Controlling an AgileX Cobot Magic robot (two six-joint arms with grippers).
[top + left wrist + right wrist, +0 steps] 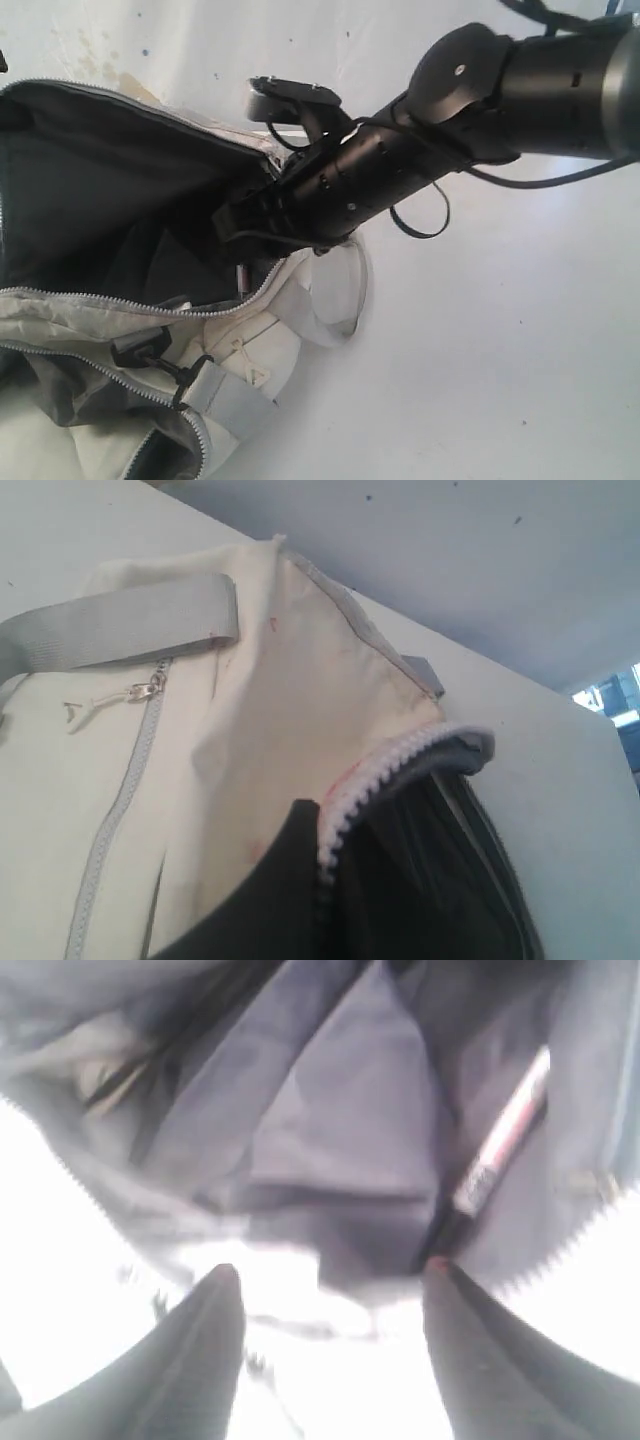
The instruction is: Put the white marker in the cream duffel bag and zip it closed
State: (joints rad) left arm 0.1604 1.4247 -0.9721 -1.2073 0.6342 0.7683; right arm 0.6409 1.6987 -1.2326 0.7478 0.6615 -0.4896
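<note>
White surface [500,350] carries the unzipped cream duffel bag [60,320]; white marker [500,1140] leans in folded dark lining [340,1130], right jaws apart beside it, left jaws together.

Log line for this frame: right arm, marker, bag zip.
right fingers: open, empty | white marker: inside cream duffel bag, against lining | zip: open, not yet closed

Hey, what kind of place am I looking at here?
Probably a robot test bench: a cabled black robot arm reaches into a cream duffel bag on a plain white tabletop.
</note>
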